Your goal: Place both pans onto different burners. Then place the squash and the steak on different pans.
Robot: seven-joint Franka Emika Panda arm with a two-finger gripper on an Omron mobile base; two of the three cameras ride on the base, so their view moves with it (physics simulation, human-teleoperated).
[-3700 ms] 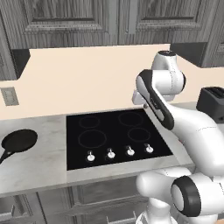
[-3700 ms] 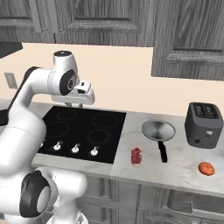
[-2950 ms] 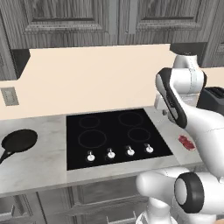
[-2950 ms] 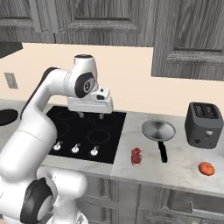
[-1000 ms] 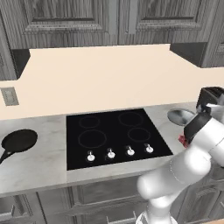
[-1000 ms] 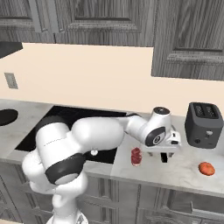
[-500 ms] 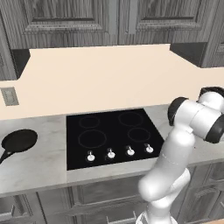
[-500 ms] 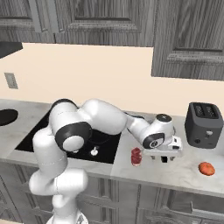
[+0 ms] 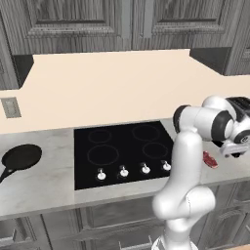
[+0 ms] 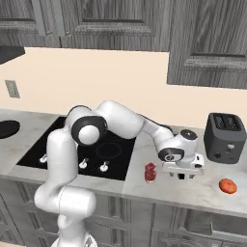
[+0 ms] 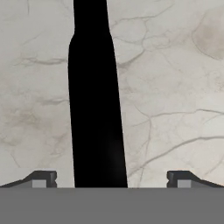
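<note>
One steak [image 10: 150,172] beside arm | toaster [image 10: 227,137] behind | claw [image 11: 112,179] wide, straddling pan handle [image 11: 95,109]

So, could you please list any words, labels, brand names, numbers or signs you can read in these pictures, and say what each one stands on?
None: no readable text appears in any view.
The toaster, the cooktop with its white knobs, the wall outlet and the cabinet doors carry no legible lettering or numbers.
The black pan handle and the marble counter are unmarked.
</note>
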